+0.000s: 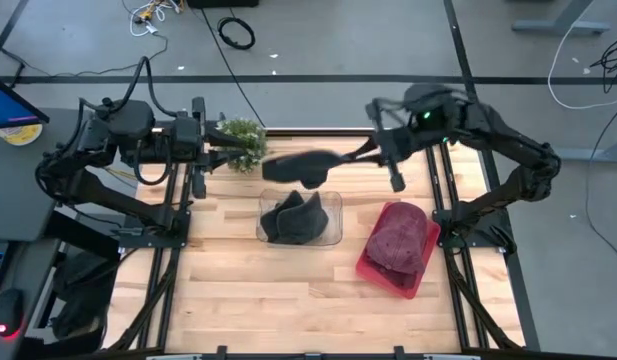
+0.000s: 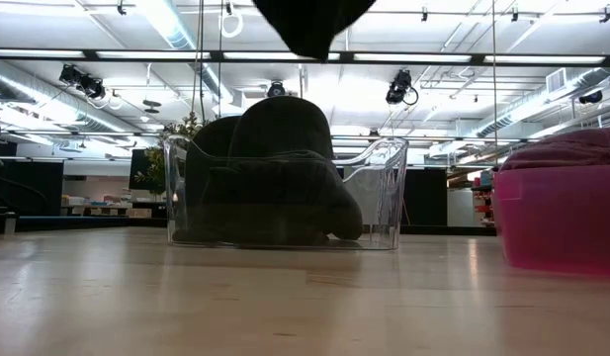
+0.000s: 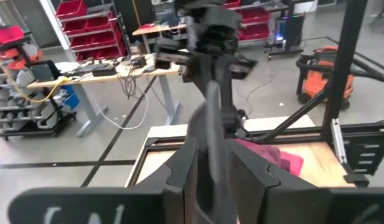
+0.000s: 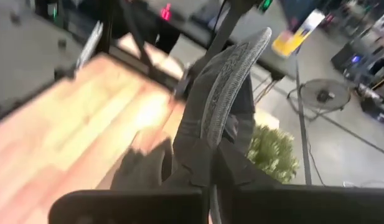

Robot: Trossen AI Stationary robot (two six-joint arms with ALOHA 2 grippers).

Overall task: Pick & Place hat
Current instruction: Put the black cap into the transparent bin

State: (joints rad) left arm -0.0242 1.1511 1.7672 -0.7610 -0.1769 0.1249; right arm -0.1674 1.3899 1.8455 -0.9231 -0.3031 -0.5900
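Note:
A dark grey hat point(image 1: 300, 168) hangs in the air between my two grippers, above a clear bin point(image 1: 333, 205) that holds more dark hats point(image 1: 293, 220). In the low view its lowest part point(image 2: 309, 25) shows high over that bin point(image 2: 384, 193). My left gripper point(image 1: 252, 158) is part open, short of the hat's left end, and my right gripper point(image 1: 350, 157) is shut on its right end. The right wrist view shows the grey hat point(image 3: 210, 143) point(image 4: 226, 93) rising from between that arm's fingers. A red bin point(image 1: 373, 268) with maroon hats point(image 1: 400, 238) stands to the right. My left gripper is part open and holds nothing, short of the hat's left end point(image 3: 209, 177), coming level from the table's left. The hat is lifted clear and stretches away toward the right arm. My right gripper pinches the hat's right edge point(image 4: 207, 146) between its two fingers, coming level from the table's right. The hat is clear of the table and stands on edge in the hold.
A small green plant point(image 1: 240, 135) sits at the table's far edge next to the left gripper. The clear bin sits mid-table and the red bin on the right side. Bare wood lies along the near edge point(image 1: 288, 310).

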